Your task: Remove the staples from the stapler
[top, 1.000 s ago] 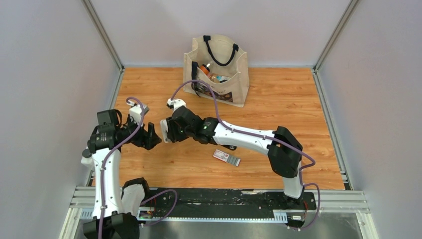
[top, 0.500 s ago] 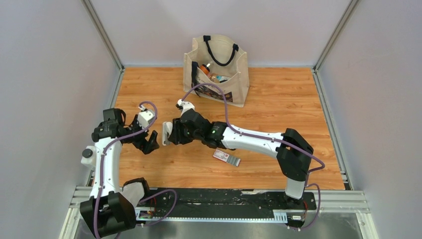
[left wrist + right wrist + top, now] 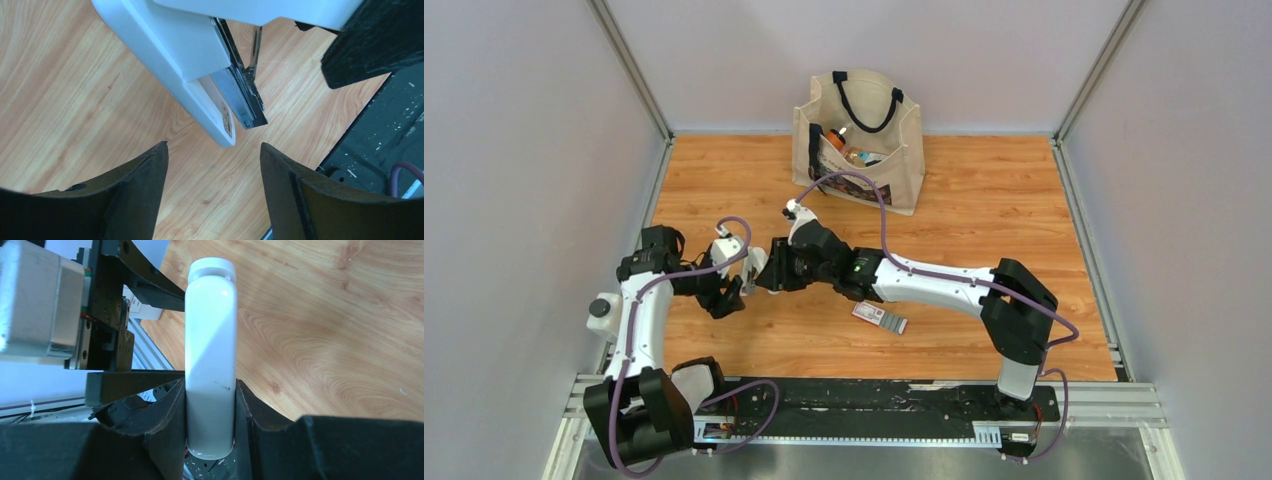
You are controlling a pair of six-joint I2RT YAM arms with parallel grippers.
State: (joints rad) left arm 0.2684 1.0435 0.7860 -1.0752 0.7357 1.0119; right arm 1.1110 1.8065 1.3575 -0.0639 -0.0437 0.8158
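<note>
The stapler point(image 3: 755, 268) is white with a metal staple rail, not black. My right gripper point(image 3: 769, 272) is shut on it and holds it above the floor. In the right wrist view the white body point(image 3: 210, 330) sticks out forward between my right gripper's fingers point(image 3: 210, 390). In the left wrist view its white end point(image 3: 175, 55) and its exposed metal rail point(image 3: 242, 100) hang just beyond my left gripper point(image 3: 212, 150), which is open and empty. In the top view my left gripper point(image 3: 734, 292) is close to the stapler's left end. I cannot make out any staples.
A small red-and-white box point(image 3: 879, 316) lies on the wooden floor under the right forearm. A beige tote bag point(image 3: 894, 160) with several items stands at the back centre. The black base rail point(image 3: 874, 400) runs along the near edge.
My left gripper has swung in and down toward the stapler's left end. My right gripper has shifted slightly right and down, still holding the stapler.
</note>
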